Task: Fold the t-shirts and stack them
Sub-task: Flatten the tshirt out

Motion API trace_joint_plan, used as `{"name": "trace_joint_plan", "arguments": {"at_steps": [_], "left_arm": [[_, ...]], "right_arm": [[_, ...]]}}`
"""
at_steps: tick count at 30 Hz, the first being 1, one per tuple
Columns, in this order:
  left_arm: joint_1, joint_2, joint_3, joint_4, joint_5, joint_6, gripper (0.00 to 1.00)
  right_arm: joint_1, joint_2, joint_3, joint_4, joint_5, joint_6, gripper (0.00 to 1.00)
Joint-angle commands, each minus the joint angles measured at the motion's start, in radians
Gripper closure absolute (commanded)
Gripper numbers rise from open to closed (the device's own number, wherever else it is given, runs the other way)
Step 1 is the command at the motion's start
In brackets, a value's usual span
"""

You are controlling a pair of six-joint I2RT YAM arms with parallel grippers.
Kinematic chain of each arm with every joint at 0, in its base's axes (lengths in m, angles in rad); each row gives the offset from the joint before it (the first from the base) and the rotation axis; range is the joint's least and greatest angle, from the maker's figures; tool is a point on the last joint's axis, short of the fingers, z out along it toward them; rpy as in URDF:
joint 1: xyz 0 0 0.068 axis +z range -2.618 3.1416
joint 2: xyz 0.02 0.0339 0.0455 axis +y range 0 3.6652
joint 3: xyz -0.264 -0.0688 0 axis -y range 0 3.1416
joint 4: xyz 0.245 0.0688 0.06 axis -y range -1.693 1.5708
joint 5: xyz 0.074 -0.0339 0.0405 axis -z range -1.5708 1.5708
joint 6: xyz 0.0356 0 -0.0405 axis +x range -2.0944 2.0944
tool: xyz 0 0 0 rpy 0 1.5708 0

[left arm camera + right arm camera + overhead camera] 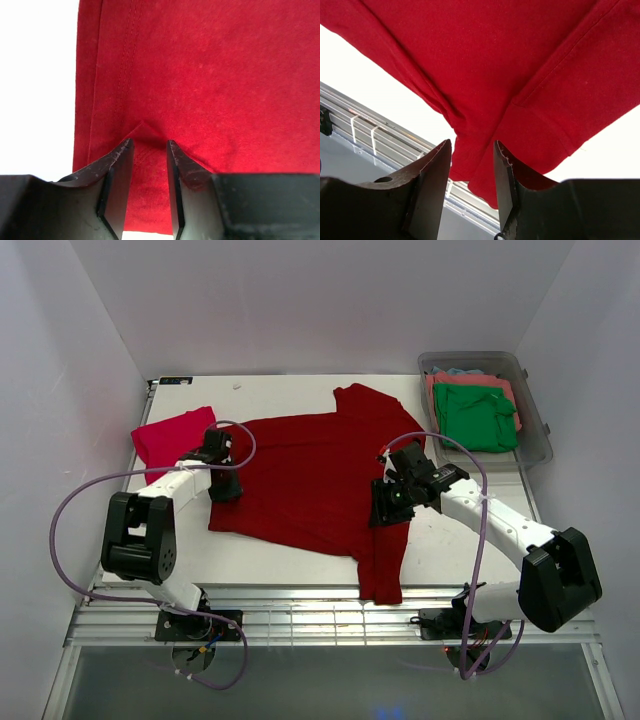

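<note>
The dark red shirt (310, 475) lies spread across the middle of the table (300, 390), one sleeve over the near edge. The right gripper (472, 142) clamps a bunch of it by that sleeve. The left gripper (149, 142) has its jaws astride a pucker at the left hem, and I cannot tell whether it grips. A pink shirt (165, 437) sits at the left edge.

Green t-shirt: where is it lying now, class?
In the top view, the green t-shirt lies on a coral t-shirt inside the clear plastic tub at the table's far right.
</note>
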Motion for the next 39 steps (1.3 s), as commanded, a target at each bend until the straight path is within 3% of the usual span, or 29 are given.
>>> {"name": "trace_joint_plan", "arguments": {"at_steps": [1,7,10,11,13,20,25,32,39], "left_arm": [[-0.005,0.019,-0.007,0.013,-0.005,0.003,0.56],[-0.005,0.046,-0.028,0.021,-0.002,-0.001,0.59],[-0.006,0.036,-0.030,0.021,-0.006,0.002,0.81],[-0.006,0.028,-0.030,0.021,-0.006,0.003,0.93],[-0.006,0.013,-0.027,0.013,-0.011,0.005,1.00],[-0.011,-0.164,-0.016,-0.059,0.004,-0.009,1.00],[-0.011,-0.311,-0.045,-0.112,0.041,-0.016,0.87],[-0.034,-0.440,-0.062,-0.207,0.063,-0.069,0.89],[-0.040,-0.408,-0.036,-0.293,0.089,-0.072,0.83]], "right_arm": [[0.003,-0.025,0.002,0.004,-0.001,-0.006,0.54],[0.003,-0.036,-0.009,0.005,0.002,-0.001,0.54],[0.003,-0.042,-0.023,0.004,0.007,0.001,0.54],[0.003,-0.045,-0.026,0.005,0.007,0.001,0.54],[0.003,-0.046,-0.038,0.007,0.008,0.004,0.54],[0.003,-0.033,-0.050,0.018,-0.007,-0.002,0.54],[0.004,0.003,-0.037,0.034,-0.021,-0.013,0.54],[0.009,0.061,0.008,0.047,-0.039,-0.019,0.54],[0.014,0.099,0.038,0.063,-0.047,-0.027,0.54]]}}
